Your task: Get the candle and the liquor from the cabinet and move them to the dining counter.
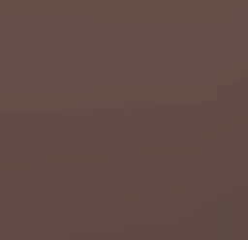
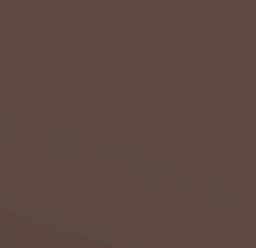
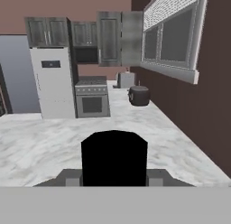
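We start at the fingers (image 3: pixel 72 179): two grey tips stand on either side of a broad black rounded shape, each touching a flank, so the gripper (image 3: pixel 114 178) is clamped partway closed on it. That black shape is the cap end of the liquor (image 3: pixel 114 155), seen from just behind; its body is hidden below the cap, so we can read no label.

Out past the bottle, a white grey-veined marble top (image 3: pixel 40 142) spreads beneath the hand. We cannot tell whether it is the dining counter. Its right edge meets a dark brown wall (image 3: pixel 189 119) with a white-framed window (image 3: pixel 173 38).

Further along the marble sits a dark round pot (image 3: pixel 139 95), and behind it a pale toaster (image 3: pixel 126 79). To their left stands a steel stove (image 3: pixel 92 97), then a white fridge (image 3: pixel 53 83) with a small dark panel on its door, too small for us to read.

Up on the right-hand wall hangs the cabinet (image 3: pixel 109 38), dark grey and panelled, well apart from the bottle, with a door (image 3: pixel 132 38) swung out beside it.

Both base views give us a flat brown surface (image 1: pixel 124 116).
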Robot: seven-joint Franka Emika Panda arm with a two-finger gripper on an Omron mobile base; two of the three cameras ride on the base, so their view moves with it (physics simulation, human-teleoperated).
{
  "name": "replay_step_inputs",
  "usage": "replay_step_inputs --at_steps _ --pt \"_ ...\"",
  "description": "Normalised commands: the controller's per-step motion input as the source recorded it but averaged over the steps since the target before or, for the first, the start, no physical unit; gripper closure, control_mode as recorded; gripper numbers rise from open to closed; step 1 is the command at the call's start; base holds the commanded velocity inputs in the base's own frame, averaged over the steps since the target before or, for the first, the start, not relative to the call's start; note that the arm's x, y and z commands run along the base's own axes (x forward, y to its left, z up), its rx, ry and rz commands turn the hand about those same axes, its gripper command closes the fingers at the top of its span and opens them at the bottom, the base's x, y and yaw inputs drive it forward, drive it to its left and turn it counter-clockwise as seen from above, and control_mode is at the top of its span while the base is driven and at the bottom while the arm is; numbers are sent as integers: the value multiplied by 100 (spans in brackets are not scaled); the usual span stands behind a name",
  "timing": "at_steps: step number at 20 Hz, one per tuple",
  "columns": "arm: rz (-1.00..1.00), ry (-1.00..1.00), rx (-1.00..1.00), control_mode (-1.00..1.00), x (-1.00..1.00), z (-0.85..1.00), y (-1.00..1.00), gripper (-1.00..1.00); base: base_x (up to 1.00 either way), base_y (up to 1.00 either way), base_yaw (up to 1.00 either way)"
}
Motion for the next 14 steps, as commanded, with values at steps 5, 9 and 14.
replay_step_inputs --at_steps 5,9,14 --pt "0 0 0 100 0 0 0 100 16 -44 -12" --pt "0 0 0 100 0 0 0 100 27 -3 -18" --pt "0 0 0 100 0 0 0 100 27 23 -7"
